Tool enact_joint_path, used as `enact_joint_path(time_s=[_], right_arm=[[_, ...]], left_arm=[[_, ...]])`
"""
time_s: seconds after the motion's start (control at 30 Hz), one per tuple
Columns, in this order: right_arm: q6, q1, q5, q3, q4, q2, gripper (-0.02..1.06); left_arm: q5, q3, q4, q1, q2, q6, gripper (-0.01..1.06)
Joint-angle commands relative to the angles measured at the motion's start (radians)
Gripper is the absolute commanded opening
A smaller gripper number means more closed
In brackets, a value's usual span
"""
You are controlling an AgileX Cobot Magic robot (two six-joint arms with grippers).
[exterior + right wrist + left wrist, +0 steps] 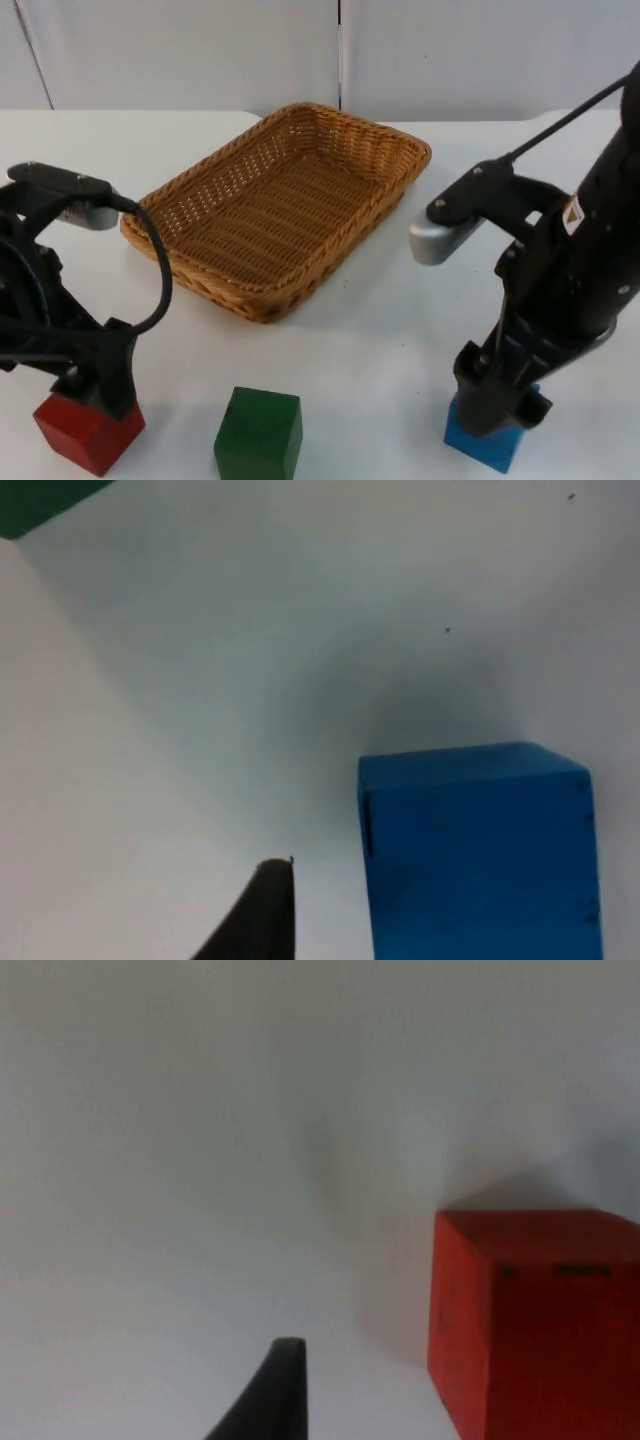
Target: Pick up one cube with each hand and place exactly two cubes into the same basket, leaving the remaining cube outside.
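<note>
Top view: left gripper (95, 395) sits directly over the red cube (88, 432), right gripper (497, 405) over the blue cube (487, 444); finger spread, cannot tell (either). Green cube (259, 433) between them; basket (190, 262) behind.

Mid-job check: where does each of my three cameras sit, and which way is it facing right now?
Top view: fixed above, looking down and forward at the woven wicker basket, green wooden cube and both arms.
Left wrist view: on the left arm, looking along the left gripper at the red wooden cube; one fingertip visible.
Right wrist view: on the right arm, looking along the right gripper at the blue wooden cube.
Top and wrist views share the red and blue cubes.
</note>
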Motion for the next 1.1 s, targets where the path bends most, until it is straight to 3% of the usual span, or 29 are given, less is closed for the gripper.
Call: enact_joint_path(time_s=[0.0,0.67,1.07], right_arm=[[0.003,0.006,-0.006,-0.007,-0.005,0.015,1.05],[0.001,0.006,-0.101,-0.007,-0.005,0.122,1.05],[-0.003,0.006,-0.100,-0.007,-0.005,0.122,0.92]], left_arm=[[-0.020,0.004,-0.017,0.003,0.025,0.006,1.05],[-0.073,0.004,-0.017,0.003,0.195,0.006,1.05],[-0.077,0.004,-0.017,0.003,0.196,0.006,1.05]])
